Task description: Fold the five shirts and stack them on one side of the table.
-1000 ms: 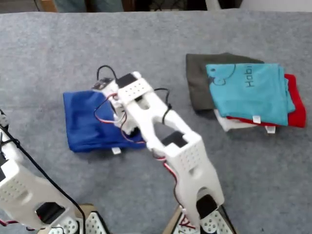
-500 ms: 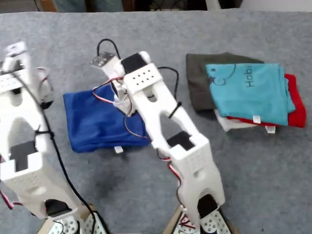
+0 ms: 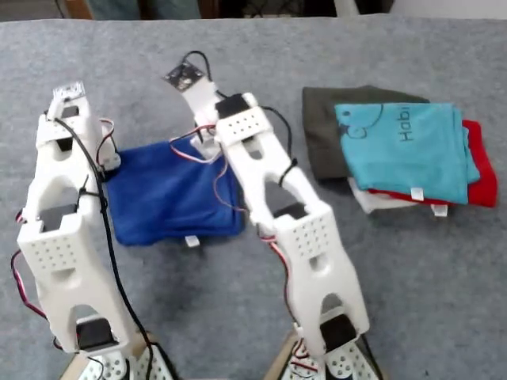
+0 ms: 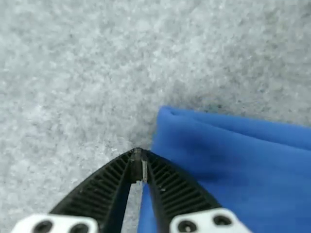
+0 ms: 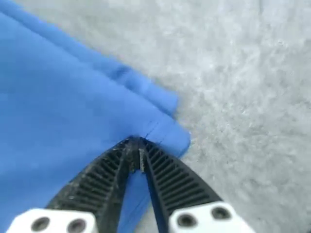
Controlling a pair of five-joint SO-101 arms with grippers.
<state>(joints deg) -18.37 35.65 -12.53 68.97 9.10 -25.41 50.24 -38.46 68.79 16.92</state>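
Note:
A folded blue shirt (image 3: 170,198) lies at the table's middle left. My left gripper (image 4: 138,158) is shut, its tips low at the shirt's far left corner (image 4: 165,116), beside the fold edge. My right gripper (image 5: 137,145) is shut too, with its tips on the blue cloth (image 5: 58,97) close to the far right corner. From above, the left gripper (image 3: 111,162) and the right gripper (image 3: 203,141) flank the shirt's far edge. At the right lies a stack: a teal shirt (image 3: 404,150) on top, over olive (image 3: 321,131), red (image 3: 480,180) and white (image 3: 372,199) ones.
Grey felt (image 3: 412,285) covers the table. Both white arms stretch from the near edge over the left half. Bare felt lies between the blue shirt and the stack, and along the far side.
The left arm swung in from the near left edge up to the blue shirt's far left corner. The right arm pushed farther away, to the shirt's far right corner.

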